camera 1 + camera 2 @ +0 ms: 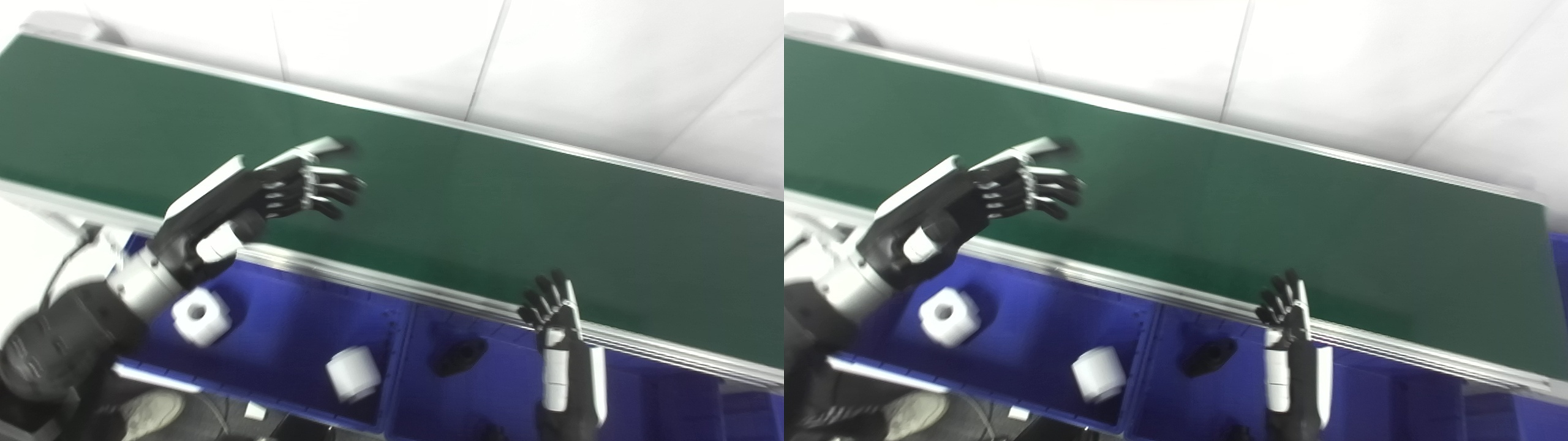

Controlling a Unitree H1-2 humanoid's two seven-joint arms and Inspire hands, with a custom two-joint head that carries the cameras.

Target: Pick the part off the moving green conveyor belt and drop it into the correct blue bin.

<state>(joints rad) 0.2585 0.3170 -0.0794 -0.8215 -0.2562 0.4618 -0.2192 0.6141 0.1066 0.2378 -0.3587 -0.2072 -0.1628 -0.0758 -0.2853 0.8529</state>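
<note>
The green conveyor belt (478, 202) runs diagonally across the view and carries no part that I can see. My left hand (275, 190) hovers over the belt's near side, open and empty, fingers stretched out. My right hand (554, 312) is raised at the belt's near edge, above a blue bin, open and empty. The left blue bin (294, 343) holds two white parts: a nut-like one (201, 315) and a cylinder (353, 372). The middle blue bin (490, 380) holds a black part (459, 356).
An aluminium rail (392, 285) borders the belt's near side, just above the bins. Another blue bin (692, 398) lies at the lower right. White wall panels stand beyond the belt. A shoe (150, 413) shows at the bottom left.
</note>
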